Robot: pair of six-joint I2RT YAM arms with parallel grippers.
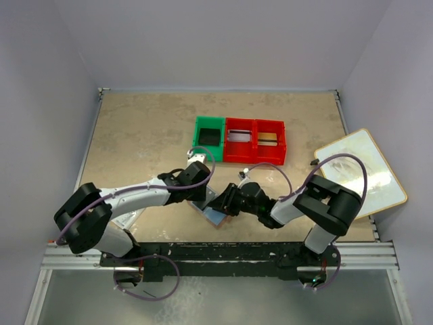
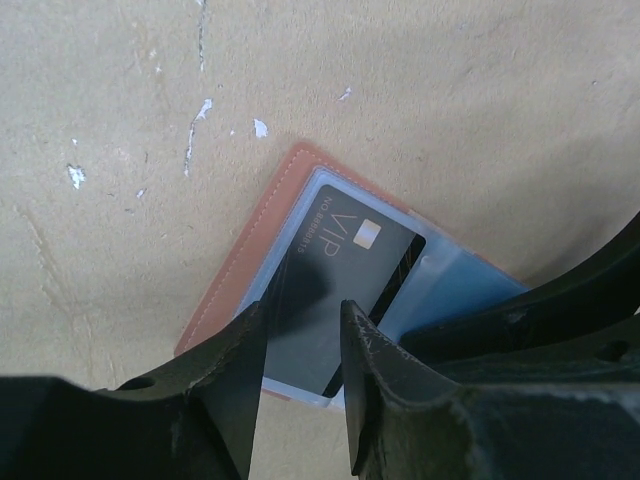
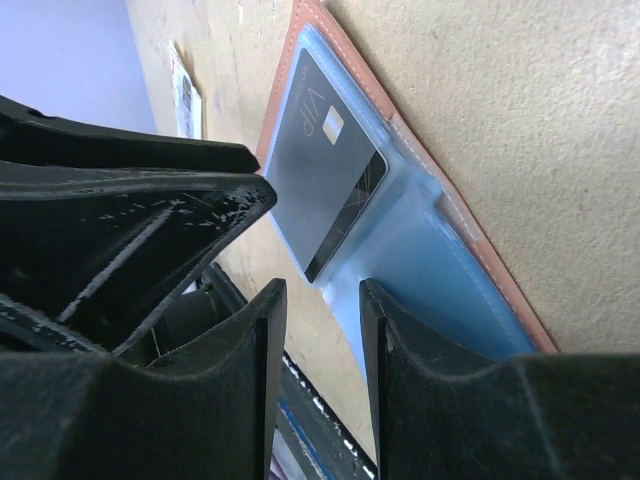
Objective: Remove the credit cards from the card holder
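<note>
The card holder (image 1: 215, 216) lies open and flat on the table near the front edge, with a reddish-brown rim and light blue lining. A black VIP card (image 2: 345, 290) sits in its left half, partly out of the pocket. My left gripper (image 2: 303, 325) is open, its fingertips just above the card's near end. My right gripper (image 3: 320, 300) is open at the holder's (image 3: 440, 250) near edge, beside the card's (image 3: 320, 170) corner. In the top view the left gripper (image 1: 201, 194) and right gripper (image 1: 226, 202) meet over the holder (image 2: 225, 280).
A green bin (image 1: 209, 137) and two joined red bins (image 1: 254, 141) stand behind the holder. A white packet (image 1: 197, 156) lies by the left arm. A white board (image 1: 358, 172) sits at the right edge. The black rail (image 1: 216, 254) runs along the front.
</note>
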